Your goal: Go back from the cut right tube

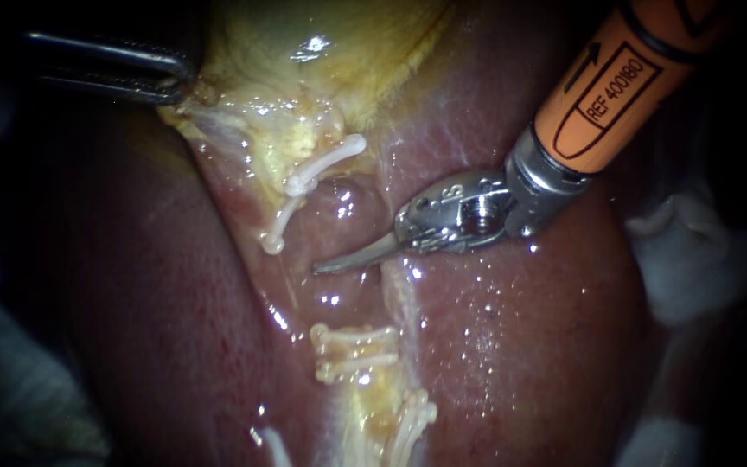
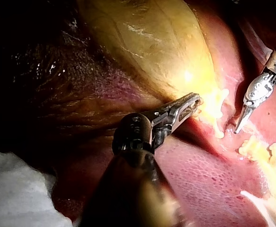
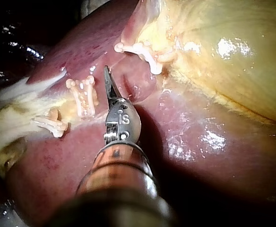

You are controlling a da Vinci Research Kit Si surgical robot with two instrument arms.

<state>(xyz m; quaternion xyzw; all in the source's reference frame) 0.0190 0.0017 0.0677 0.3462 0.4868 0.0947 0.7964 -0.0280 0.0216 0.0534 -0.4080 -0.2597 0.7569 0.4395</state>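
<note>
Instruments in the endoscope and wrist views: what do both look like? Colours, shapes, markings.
The right instrument has an orange shaft with a black-outlined label and arrow, a silver metal wrist with a screw, and a slim curved grey tip tapering to a point. The left instrument has a near-black shaft, a rounded dark wrist and a short silver tip.

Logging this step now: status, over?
Left instrument shut on yellow gallbladder. Right instrument, curved blades shut, tip between white plastic clips, beside pale cut tube. Path back looks clear.
</note>
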